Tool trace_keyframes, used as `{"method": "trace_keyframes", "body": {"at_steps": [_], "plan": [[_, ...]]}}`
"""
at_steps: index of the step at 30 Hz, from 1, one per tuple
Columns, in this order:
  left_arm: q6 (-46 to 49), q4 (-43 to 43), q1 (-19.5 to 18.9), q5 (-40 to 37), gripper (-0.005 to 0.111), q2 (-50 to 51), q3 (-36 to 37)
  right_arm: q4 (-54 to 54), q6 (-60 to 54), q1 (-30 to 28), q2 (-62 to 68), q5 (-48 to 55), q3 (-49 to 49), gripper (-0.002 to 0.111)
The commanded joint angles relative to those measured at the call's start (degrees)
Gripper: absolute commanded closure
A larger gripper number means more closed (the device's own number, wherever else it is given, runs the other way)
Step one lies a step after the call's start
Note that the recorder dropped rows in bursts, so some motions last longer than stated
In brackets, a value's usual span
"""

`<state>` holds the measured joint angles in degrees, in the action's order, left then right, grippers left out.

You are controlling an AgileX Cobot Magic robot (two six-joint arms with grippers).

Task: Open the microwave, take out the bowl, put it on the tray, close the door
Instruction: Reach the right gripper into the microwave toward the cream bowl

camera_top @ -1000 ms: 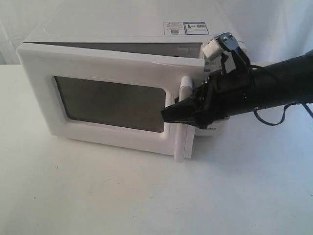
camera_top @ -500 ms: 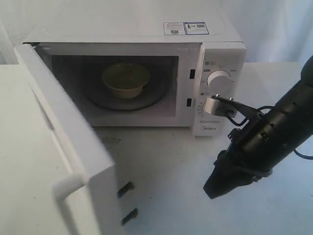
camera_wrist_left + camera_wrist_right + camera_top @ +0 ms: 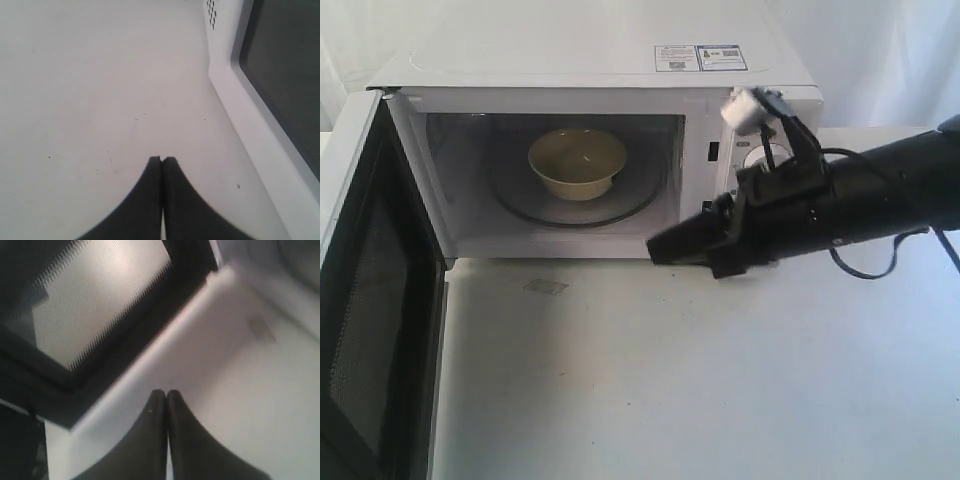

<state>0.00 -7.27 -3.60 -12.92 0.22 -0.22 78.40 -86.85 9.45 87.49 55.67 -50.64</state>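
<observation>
Door [image 3: 360, 300] wide open at the microwave [image 3: 590, 40], bowl [image 3: 577, 160] yet to be lifted out.

Left of the microwave, door swung fully back, black mesh face showing, clearing the way in; left pincer [image 3: 161, 162] pressed together and empty, well above the table [image 3: 670, 400] beside the door's outer face. Inside the microwave, bowl upright at the centre of the glass turntable [image 3: 620, 205]. At the microwave's front right, right pincer [image 3: 658, 250] closed on nothing, tip aimed toward the opening, apparently ahead of the reach. No tray in view.

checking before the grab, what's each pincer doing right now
left pincer: closed, holding nothing
right pincer: closed, holding nothing
</observation>
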Motion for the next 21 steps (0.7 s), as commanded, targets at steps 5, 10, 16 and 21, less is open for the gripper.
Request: {"method": "trace_keyframes", "body": {"at_steps": [5, 10, 16, 21], "plan": [[0.0, -0.39, 0.34, 0.0, 0.107, -0.22, 0.22, 14.25, -19.0, 9.58, -0.57, -21.46, -0.08, 0.108], [0.0, -0.39, 0.34, 0.0, 0.107, -0.22, 0.22, 14.25, -34.13, 21.71, -0.57, -41.23, -0.08, 0.108], [0.0, -0.39, 0.34, 0.0, 0.107, -0.22, 0.22, 9.73, -36.01, 27.45, -0.57, -50.06, -0.22, 0.108], [0.0, -0.39, 0.34, 0.0, 0.107, -0.22, 0.22, 11.83, -35.87, 27.45, -0.57, -50.07, -0.34, 0.108]]}}
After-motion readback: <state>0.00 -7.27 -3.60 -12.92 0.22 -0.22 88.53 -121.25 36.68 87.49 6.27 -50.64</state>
